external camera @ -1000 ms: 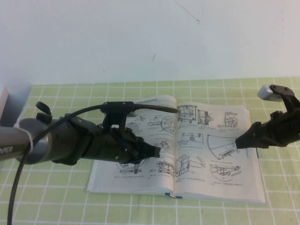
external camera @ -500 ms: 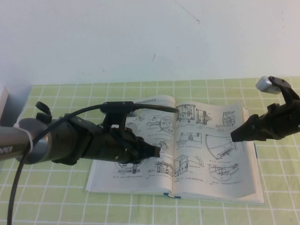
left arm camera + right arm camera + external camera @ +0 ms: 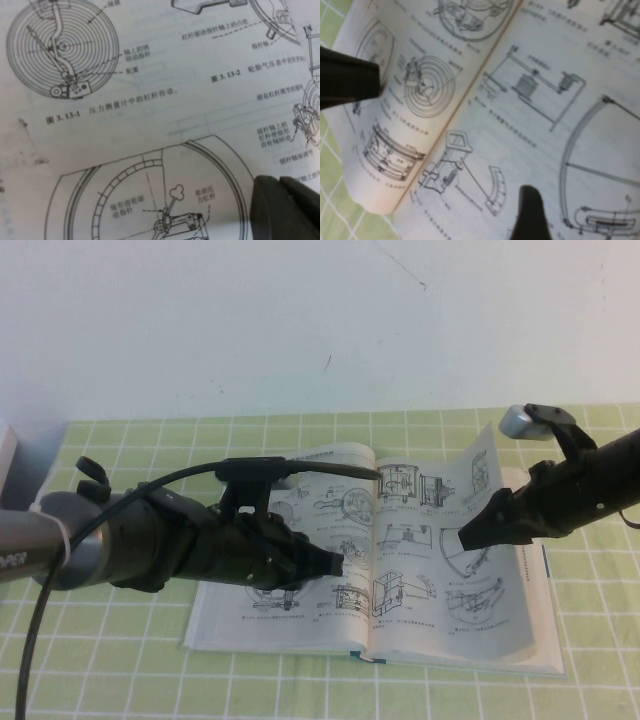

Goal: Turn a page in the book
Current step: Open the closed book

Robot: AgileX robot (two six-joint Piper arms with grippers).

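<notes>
The book [image 3: 232,625] lies open on the green checked cloth, its pages printed with line drawings. My left gripper [image 3: 338,565] is shut and its tip rests on the left-hand side of the book; in the left wrist view [image 3: 276,181] the closed tip sits on a round dial drawing. My right gripper [image 3: 468,538] is shut on the outer edge of the page [image 3: 420,540] with the quarter-circle sketch. It holds that edge raised and curled toward the spine. In the right wrist view one finger [image 3: 530,210] lies on the page [image 3: 560,75]; the other is in sight too.
A white wall rises behind the table. A pale box edge [image 3: 5,455] stands at the far left. The left arm's black cable [image 3: 40,640] hangs over the front left. The book's last right-hand pages [image 3: 545,640] lie flat under the lifted leaf.
My right gripper has moved left and slightly up with the page's edge, and the page now curls higher off the book. The left gripper has stayed on the left-hand page.
</notes>
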